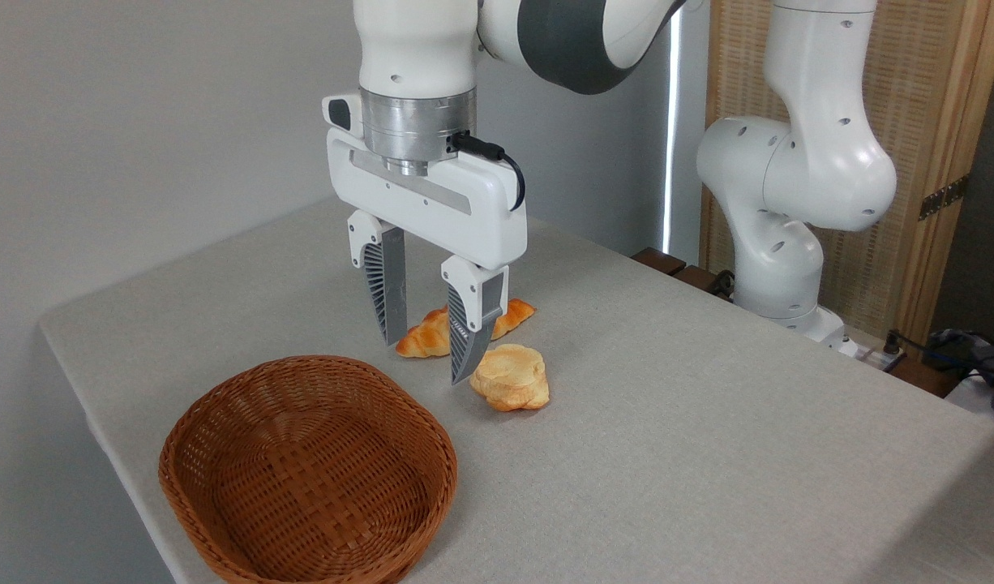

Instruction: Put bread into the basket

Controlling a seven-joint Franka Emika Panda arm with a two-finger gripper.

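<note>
Gripper: we see the gripper (pixel 426 359) hanging above the table, fingers pointing down, jaws apart with nothing between them
Fingers: we make out two grey ribbed fingers (pixel 385 296); the right one overlaps the long roll in our view, its tip close to the bun's left edge
Bread: we find the bread (pixel 511 376), a round pale-topped bun with golden lumpy edges, lying on the table just right of the right fingertip and outside the basket
Basket: we see the basket (pixel 306 473), oval brown wicker, at the front left of the table, near the bun but apart from it
Roll: we note a glossy orange-brown croissant-shaped roll (pixel 422 337) behind the bun, partly hidden by the finger
Table: we see a grey cloth-covered table (pixel 708 422) bearing all three items
</note>
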